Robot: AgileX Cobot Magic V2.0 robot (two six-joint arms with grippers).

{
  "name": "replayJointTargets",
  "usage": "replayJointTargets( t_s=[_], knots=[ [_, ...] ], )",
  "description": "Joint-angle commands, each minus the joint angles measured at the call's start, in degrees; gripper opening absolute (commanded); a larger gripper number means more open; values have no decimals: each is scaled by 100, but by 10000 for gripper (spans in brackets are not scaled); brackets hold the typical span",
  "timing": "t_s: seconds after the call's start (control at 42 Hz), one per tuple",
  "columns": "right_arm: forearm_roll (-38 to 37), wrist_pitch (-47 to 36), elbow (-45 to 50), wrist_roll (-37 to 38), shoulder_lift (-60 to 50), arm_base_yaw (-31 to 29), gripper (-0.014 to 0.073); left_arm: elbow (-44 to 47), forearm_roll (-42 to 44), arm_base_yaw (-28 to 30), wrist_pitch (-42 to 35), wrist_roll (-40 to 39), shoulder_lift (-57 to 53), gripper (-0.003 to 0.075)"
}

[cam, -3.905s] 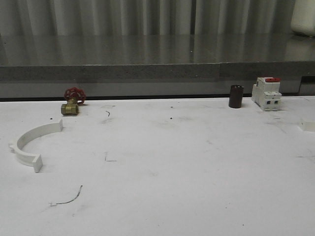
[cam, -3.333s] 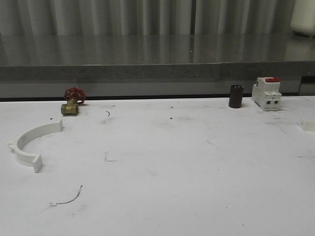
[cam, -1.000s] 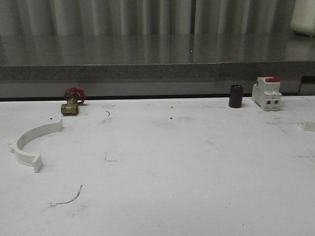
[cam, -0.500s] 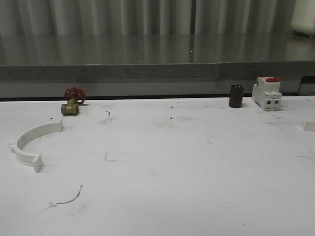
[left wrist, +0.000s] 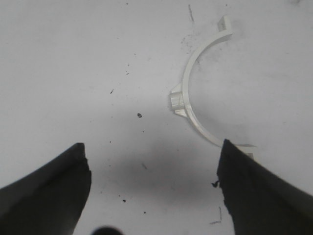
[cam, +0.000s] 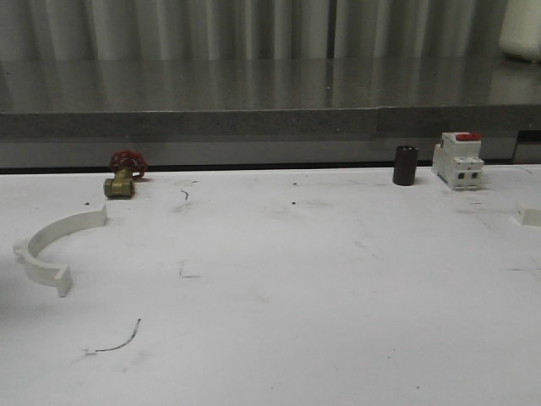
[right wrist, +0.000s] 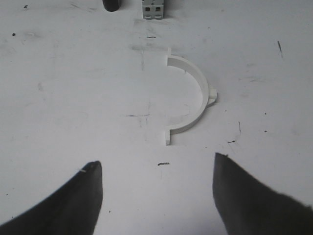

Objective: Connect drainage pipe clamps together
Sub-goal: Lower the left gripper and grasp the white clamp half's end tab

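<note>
Front view: one white half-ring clamp (cam: pixel 49 246) lies flat at the table's left edge, curve bulging left, end tabs pointing right. A brass valve with a red wheel (cam: pixel 122 176) sits far-left behind it, well apart. Far right: a dark cylinder (cam: pixel 406 165) just beside a white breaker with a red top (cam: pixel 457 160). A small white bit (cam: pixel 530 215) pokes in at the right edge (looks like a tab of the second clamp, cannot tell for sure). The middle of the white table (cam: pixel 287 288) is bare apart from scuffs and a thin dark scrap near-left.

Left wrist view adds detail on that clamp (left wrist: pixel 195 93): outer lug at mid-arc, flat tabs at both ends, one end partly hidden behind a finger. The left gripper (left wrist: pixel 154 191) hovers over the table with its two dark fingers (left wrist: pixel 49 191) spread wide, nothing between them; the clamp lies off to one side, not centred in the gap.

Right wrist view gives the other half-ring (right wrist: pixel 188 100) in full, lying flat on bare table, lug on its outer curve, with the cylinder (right wrist: pixel 112 5) and breaker (right wrist: pixel 152 9) beyond it, apart. The right gripper (right wrist: pixel 156 196) is spread wide too, holding nothing, the clamp ahead of the gap with free table all round it.
</note>
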Motion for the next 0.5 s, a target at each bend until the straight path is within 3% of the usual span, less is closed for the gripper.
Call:
replayJointTargets(
  t_s=[0.0, 0.476],
  knots=[
    [-51, -285, -186, -41, 8, -44, 510, -407, -63, -28, -153, -10, 289, 529],
    [-51, -285, -186, -41, 8, -44, 510, -1085, -346, -419, -138, -10, 1800, 510]
  ],
)
